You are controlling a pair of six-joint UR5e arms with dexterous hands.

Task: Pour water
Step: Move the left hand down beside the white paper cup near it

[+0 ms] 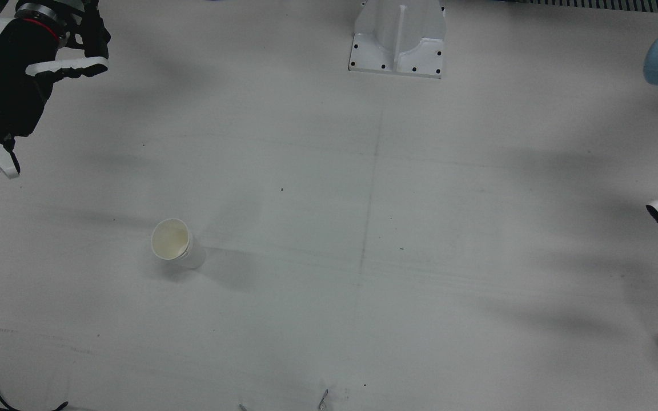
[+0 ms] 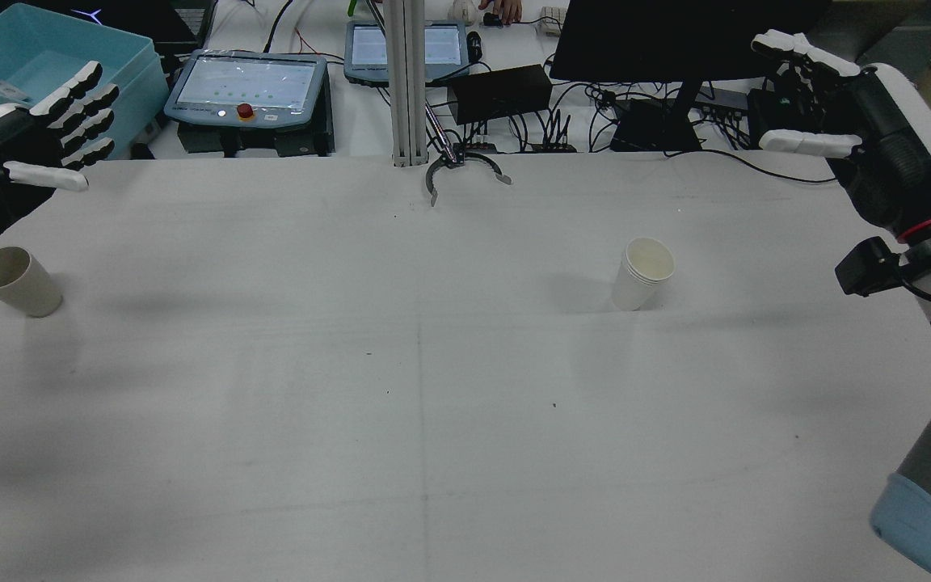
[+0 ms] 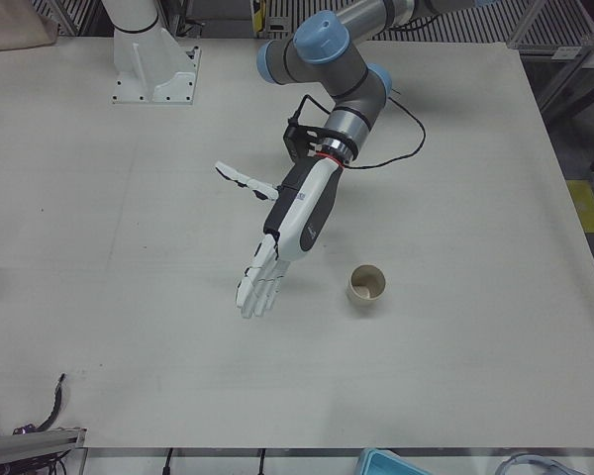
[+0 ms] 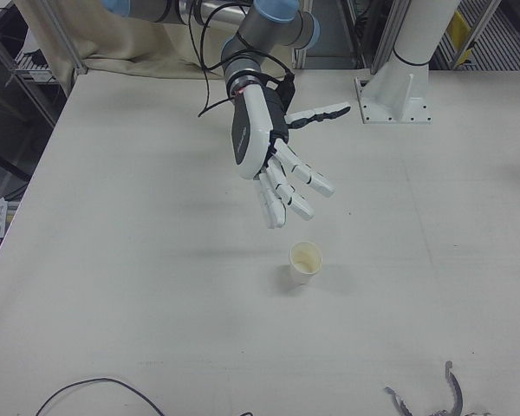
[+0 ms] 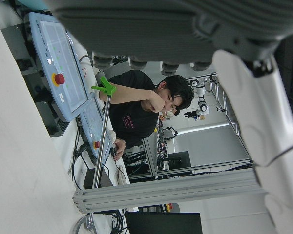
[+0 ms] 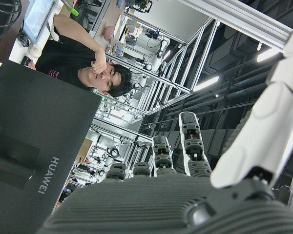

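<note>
Left hand (image 3: 277, 247) raised above table (image 2: 433, 388), fingers spread apart, holding nothing; beige paper cup (image 3: 366, 286) stands upright near it, not touching. Right hand (image 4: 273, 160) likewise splayed and empty, hovering over its half of table. White paper cup (image 4: 304, 263) upright below and just beyond right hand's fingertips, clear of them. Cups well apart, one on each half.

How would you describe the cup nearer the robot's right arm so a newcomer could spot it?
On the white table, look at the half before the right hand. The white paper cup stands upright there alone, brighter than the beige cup under the left hand.
</note>
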